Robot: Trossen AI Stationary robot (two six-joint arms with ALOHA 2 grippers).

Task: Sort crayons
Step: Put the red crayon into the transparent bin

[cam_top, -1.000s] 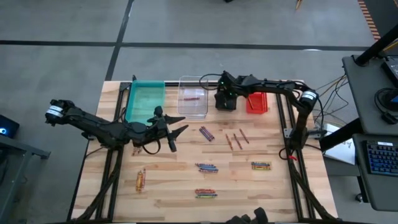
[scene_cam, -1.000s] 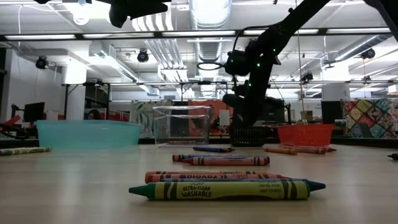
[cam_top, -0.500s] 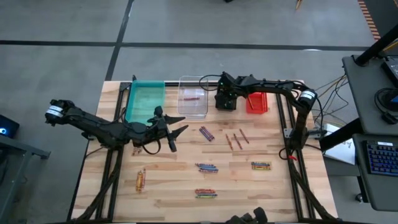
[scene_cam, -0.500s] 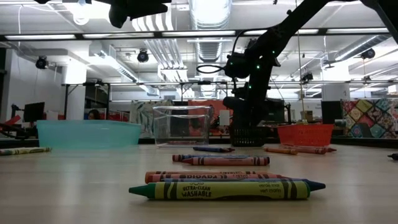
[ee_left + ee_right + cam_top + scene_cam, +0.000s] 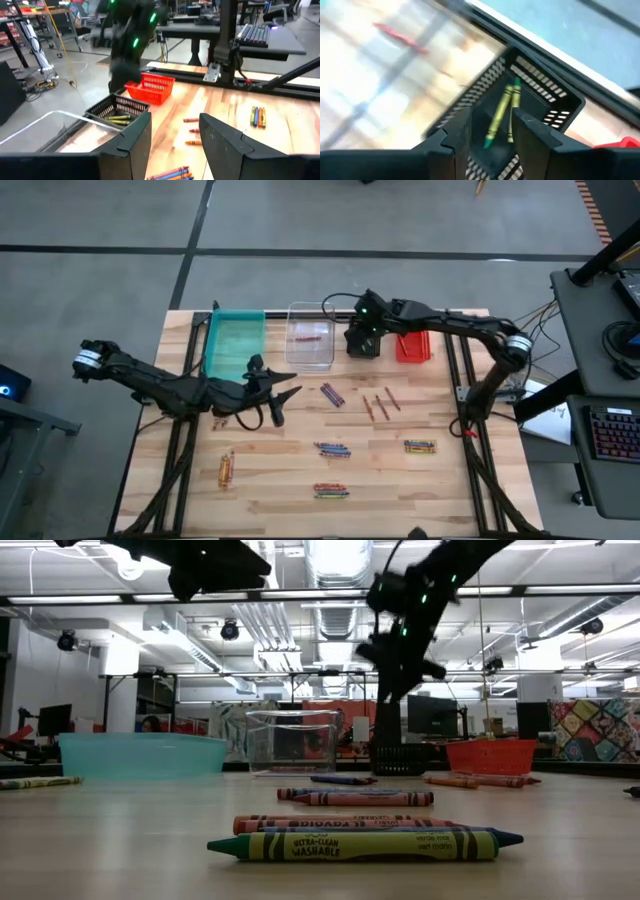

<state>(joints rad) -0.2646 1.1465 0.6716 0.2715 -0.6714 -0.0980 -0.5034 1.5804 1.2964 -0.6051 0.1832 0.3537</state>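
Two dark robot arms work over a wooden table (image 5: 300,470) strewn with crayons. The right gripper (image 5: 364,313) hangs above the black bin (image 5: 361,341) at the far edge, its fingers (image 5: 532,131) parted and holding nothing; directly beneath them two yellow-green crayons (image 5: 502,109) lie side by side inside that mesh bin. Just beside the black bin stand a red bin (image 5: 412,345) on one side and a clear bin (image 5: 310,335) on the other, the clear one holding a single red crayon (image 5: 308,336). A teal bin (image 5: 233,343) sits at the end of the row.

The left gripper (image 5: 283,382) hovers above the table near the teal bin, its fingers (image 5: 225,140) spread apart and empty.

Loose crayons remain on the tabletop: a dark bundle (image 5: 332,394) near the middle, three reddish sticks (image 5: 380,405) close by, a multicoloured bundle (image 5: 332,449) toward the front, another (image 5: 331,490) nearer the front edge, a third group (image 5: 419,446) on the right side and an orange pair (image 5: 226,468) on the left side. In the low view a green crayon (image 5: 360,844) lies nearest the camera, with reddish ones (image 5: 330,824) just behind.
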